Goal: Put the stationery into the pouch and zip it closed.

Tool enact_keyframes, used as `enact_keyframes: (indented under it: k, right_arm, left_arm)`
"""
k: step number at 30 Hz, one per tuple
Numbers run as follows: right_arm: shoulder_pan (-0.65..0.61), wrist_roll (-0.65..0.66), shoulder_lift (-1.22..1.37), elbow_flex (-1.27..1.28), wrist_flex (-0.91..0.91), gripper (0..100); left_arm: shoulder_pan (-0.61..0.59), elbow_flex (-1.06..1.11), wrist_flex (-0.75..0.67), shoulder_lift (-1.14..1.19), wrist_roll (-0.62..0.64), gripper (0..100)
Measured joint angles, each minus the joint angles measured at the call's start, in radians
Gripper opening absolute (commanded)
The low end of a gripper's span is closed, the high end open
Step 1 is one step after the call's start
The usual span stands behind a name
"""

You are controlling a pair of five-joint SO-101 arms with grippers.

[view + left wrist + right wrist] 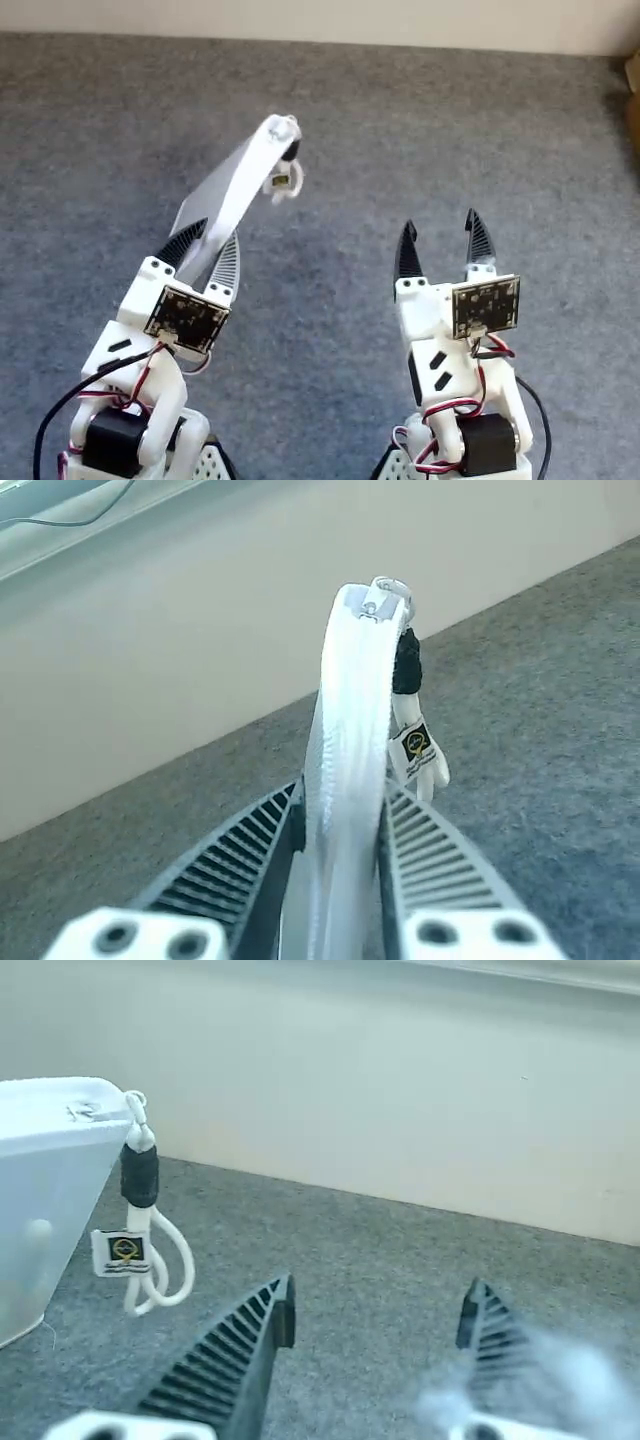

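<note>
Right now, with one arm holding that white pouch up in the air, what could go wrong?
1. The left gripper pinches the pouch by one end only, so the long free end might sag or slip out.
2. The pull cord dangles loose at the far end. The open right gripper, apart from it, might miss it, or tug the pouch free.

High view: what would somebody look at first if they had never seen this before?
The white pouch catches the eye first: the left hand is shut on its lower end and holds it tilted up above the grey table. Next comes the looped white cord with a little tag, dangling from the pouch's top end. Beside them, the right hand is open with nothing in it.
</note>
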Motion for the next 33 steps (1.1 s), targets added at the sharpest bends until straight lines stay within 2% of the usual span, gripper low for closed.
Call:
enact_keyframes:
  k: [12,19,24,33]
  right_arm:
    - [0.000,0.000,0.000,0.000,0.000,24.5]
    - [0.000,0.000,0.000,0.000,0.000,24.5]
    - [0.000,0.000,0.000,0.000,0.000,24.5]
    - [0.000,0.000,0.000,0.000,0.000,24.3]
  left_arm:
    - [0.037,-0.213,0.184,0.009,0.000,13]
    - [0.038,-0.333,0.203,-0.005,0.044,18]
    - [0.038,-0.371,0.206,-0.005,0.068,18]
    - [0.020,-0.491,0.330,-0.006,0.091,18]
